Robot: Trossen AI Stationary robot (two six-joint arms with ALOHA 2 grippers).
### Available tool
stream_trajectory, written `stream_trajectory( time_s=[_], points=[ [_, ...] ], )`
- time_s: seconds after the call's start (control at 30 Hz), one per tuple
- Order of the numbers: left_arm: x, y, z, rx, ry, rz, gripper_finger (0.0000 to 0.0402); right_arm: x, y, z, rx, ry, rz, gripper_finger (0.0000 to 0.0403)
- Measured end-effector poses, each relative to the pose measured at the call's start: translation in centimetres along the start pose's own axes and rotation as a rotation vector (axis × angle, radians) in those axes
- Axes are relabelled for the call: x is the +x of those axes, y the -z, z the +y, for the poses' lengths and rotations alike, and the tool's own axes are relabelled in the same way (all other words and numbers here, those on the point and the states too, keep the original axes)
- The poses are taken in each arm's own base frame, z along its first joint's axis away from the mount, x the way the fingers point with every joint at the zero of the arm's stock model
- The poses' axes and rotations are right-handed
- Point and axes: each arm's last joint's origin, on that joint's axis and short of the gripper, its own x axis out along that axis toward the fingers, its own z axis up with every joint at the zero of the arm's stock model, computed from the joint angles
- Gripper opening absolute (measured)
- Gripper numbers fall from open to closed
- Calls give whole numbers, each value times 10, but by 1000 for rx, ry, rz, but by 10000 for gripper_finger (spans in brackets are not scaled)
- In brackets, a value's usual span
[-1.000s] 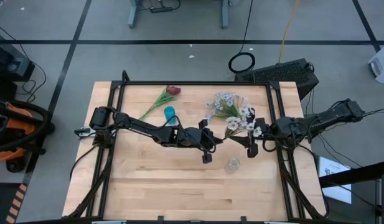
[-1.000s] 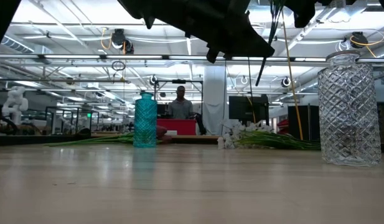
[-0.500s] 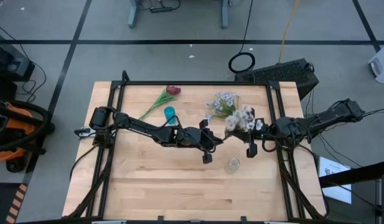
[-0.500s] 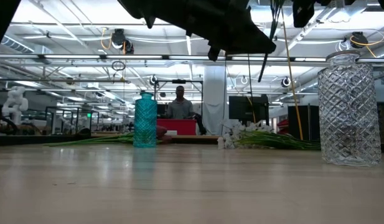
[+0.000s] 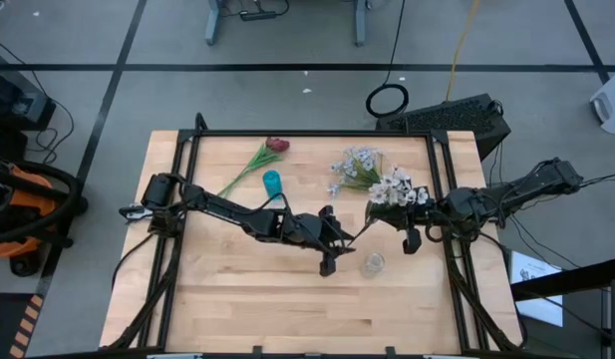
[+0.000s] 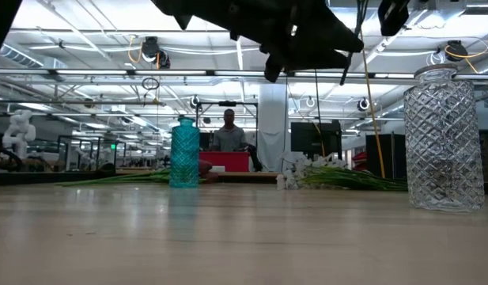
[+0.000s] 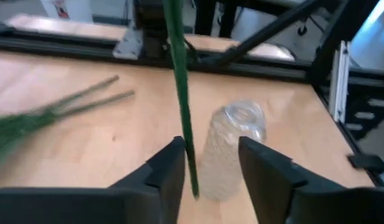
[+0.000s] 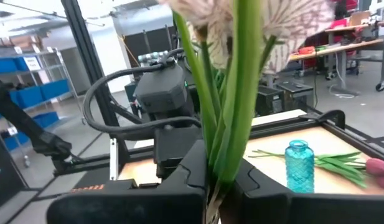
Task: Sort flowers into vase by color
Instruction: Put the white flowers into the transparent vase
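Observation:
A spray of small white blossoms [image 5: 392, 187] on green stems hangs in the air at the table's right middle, with my right gripper [image 8: 220, 180] shut on it. The spray's lower stem [image 7: 182, 106] reaches down between the open fingers of my left gripper [image 7: 210, 168], just in front of the clear glass vase [image 5: 373, 263]. A second white spray [image 5: 355, 162] lies on the table near the middle of its far side. The red-budded flower [image 5: 277, 145] lies at the far edge beside the small teal vase [image 5: 272, 181]. My right gripper pinches the spray's bundled green stems [image 8: 224, 163] between its two fingers, just below the blossoms. The fingers come level from the table's right and lie across the stems. The spray stands roughly upright, blossoms on top, lifted clear of the table. My left gripper: the stem's lower end [image 7: 192, 180] stands close to one finger [image 7: 170, 171]; whether they touch, I cannot tell.
The teal vase [image 6: 184, 152] and the clear vase [image 6: 443, 138] both stand upright on the wooden table. A black frame rail [image 5: 317, 133] runs along the table's far edge. A person shows in the room beyond the table.
The white spray's blossoms have drawn together and shifted toward my right arm. My left gripper has slid a little toward the table's near edge and the clear vase, rolling slightly as it went.

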Motion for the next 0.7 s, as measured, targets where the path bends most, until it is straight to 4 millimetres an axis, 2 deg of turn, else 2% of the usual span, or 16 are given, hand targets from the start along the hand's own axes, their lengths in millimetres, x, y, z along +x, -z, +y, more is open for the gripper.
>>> stream_trajectory(
  time_s=[0.2,0.43,0.7],
  points=[
    [-13,-5,-2,6,-37,54,190,-3,-8,5,49,-18,4,2],
    [-34,-15,-9,67,-129,82,192,-2,-46,23,29,53,180,2],
    [-36,-10,-8,102,-211,131,192,11,-68,46,41,77,338,2]
  ],
)
